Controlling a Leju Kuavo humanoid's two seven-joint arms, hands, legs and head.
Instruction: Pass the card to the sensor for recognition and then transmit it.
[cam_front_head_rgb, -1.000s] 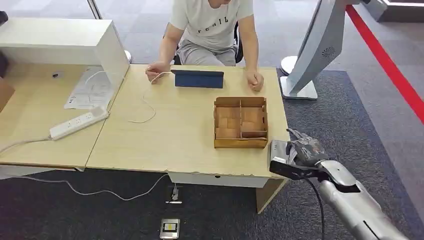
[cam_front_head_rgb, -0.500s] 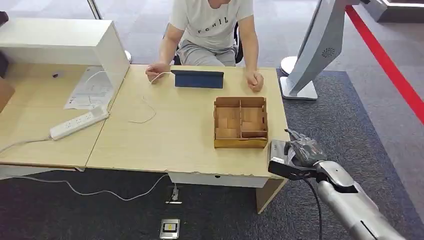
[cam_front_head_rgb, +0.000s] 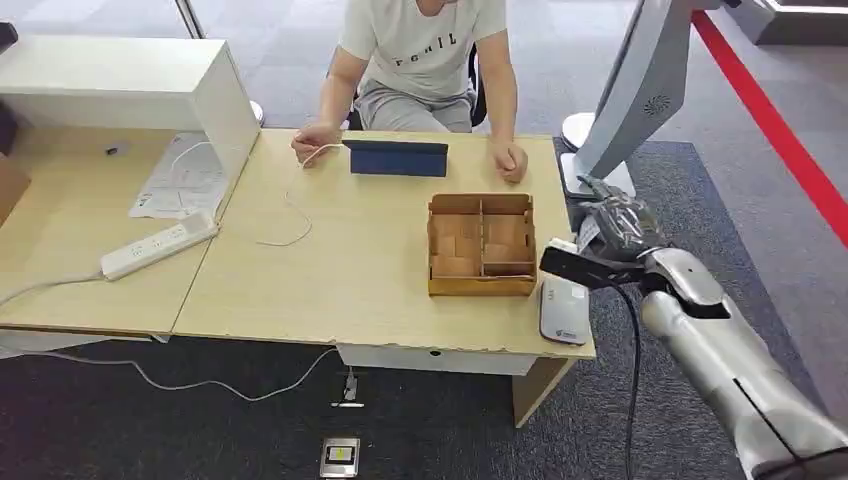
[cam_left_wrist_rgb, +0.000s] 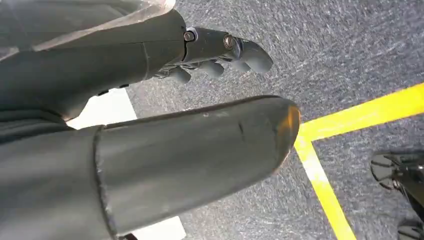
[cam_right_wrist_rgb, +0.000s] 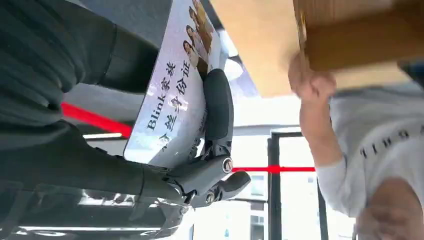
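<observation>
My right hand (cam_front_head_rgb: 618, 225) hovers off the table's right edge, beside the wooden box and above the white card sensor (cam_front_head_rgb: 563, 311), which lies on the front right corner. It pinches a printed card (cam_right_wrist_rgb: 172, 100) with small photos and text between thumb and fingers (cam_right_wrist_rgb: 216, 107); a white sliver of the card (cam_front_head_rgb: 585, 233) shows by the hand in the head view. My left hand (cam_left_wrist_rgb: 200, 55) hangs over grey carpet with its fingers apart and nothing in it.
A wooden compartment box (cam_front_head_rgb: 481, 245) stands just left of the sensor. A person sits at the far side with both hands on the table, behind a blue tablet (cam_front_head_rgb: 397, 157). A white stand (cam_front_head_rgb: 640, 90) rises at the right, and a power strip (cam_front_head_rgb: 157, 245) lies at the left.
My right hand has risen from over the sensor and moved toward the far side with the card, uncovering the sensor. The person has not moved.
</observation>
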